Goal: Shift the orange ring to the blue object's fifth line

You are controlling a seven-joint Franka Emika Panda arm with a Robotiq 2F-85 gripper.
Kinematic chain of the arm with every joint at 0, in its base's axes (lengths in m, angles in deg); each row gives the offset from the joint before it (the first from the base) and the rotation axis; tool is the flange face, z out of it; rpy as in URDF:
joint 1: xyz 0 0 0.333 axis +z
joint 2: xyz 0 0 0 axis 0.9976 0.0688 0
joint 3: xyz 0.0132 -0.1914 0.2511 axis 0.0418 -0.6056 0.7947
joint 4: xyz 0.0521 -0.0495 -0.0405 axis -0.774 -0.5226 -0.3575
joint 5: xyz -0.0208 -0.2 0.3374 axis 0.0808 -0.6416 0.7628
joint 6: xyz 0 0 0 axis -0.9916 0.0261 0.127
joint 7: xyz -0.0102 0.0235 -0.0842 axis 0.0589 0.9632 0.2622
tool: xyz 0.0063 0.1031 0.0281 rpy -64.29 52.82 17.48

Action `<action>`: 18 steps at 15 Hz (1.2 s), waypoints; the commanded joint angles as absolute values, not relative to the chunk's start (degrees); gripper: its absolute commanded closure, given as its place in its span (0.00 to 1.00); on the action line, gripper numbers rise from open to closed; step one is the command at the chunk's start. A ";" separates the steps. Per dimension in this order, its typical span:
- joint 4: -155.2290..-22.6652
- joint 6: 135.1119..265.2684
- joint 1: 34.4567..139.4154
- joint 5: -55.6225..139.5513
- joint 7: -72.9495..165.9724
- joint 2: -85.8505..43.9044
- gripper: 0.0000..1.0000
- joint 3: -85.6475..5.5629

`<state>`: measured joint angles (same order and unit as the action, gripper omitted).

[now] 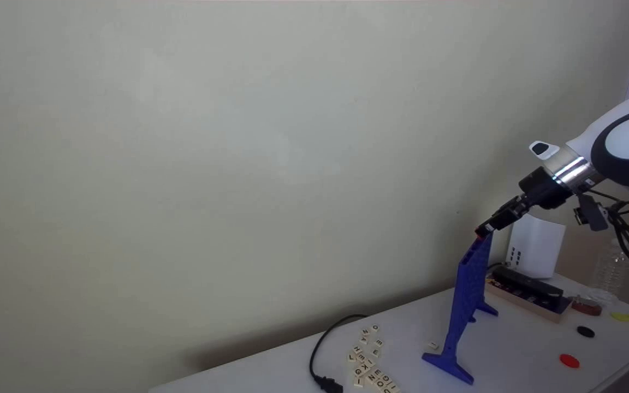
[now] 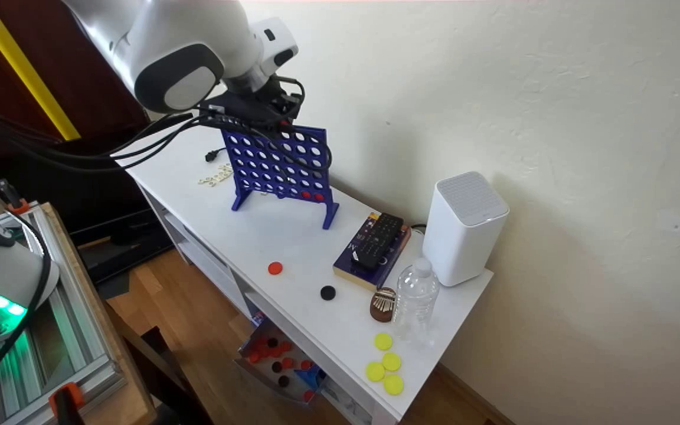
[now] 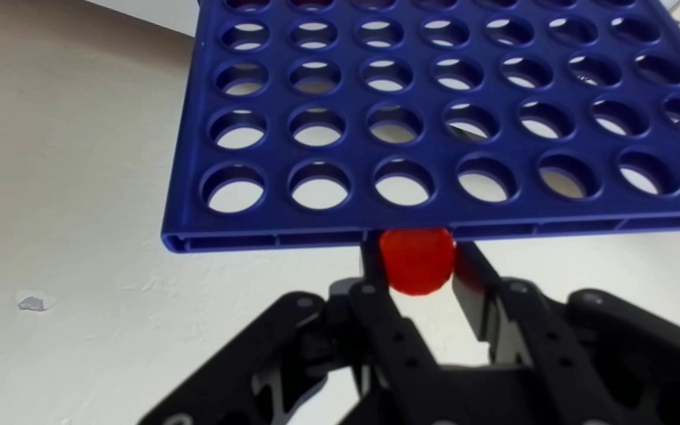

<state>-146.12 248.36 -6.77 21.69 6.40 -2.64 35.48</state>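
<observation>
The blue object is an upright bright-blue grid stand with round holes, seen in both exterior views point(image 1: 467, 295) point(image 2: 323, 177) and the wrist view point(image 3: 428, 99). My gripper point(image 3: 419, 252) is shut on the red-orange disc point(image 3: 417, 265), its fingers on either side. The gripper also shows at the stand's top in an exterior view point(image 1: 486, 228). In the wrist view the disc is at the third top slot from the left, and its leading edge appears to be in the opening. Two red discs point(image 2: 311, 196) sit in the stand's bottom row.
A loose red-orange disc point(image 2: 275, 268) and a black disc point(image 2: 327, 293) lie on the white table. A book with a remote point(image 2: 378, 241), white box point(image 2: 467, 230), bottle point(image 2: 415, 295) and yellow discs point(image 2: 392, 361) stand beyond. Letter tiles point(image 1: 369, 364) and a cable point(image 1: 317, 349) lie nearby.
</observation>
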 commanded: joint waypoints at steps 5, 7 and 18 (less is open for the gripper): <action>-147.58 249.59 -5.71 20.20 8.43 -5.40 0.27 33.60; -147.76 249.43 -5.65 20.19 8.44 -5.45 0.13 33.40; -148.92 252.18 -10.14 19.06 8.60 -2.74 0.00 37.67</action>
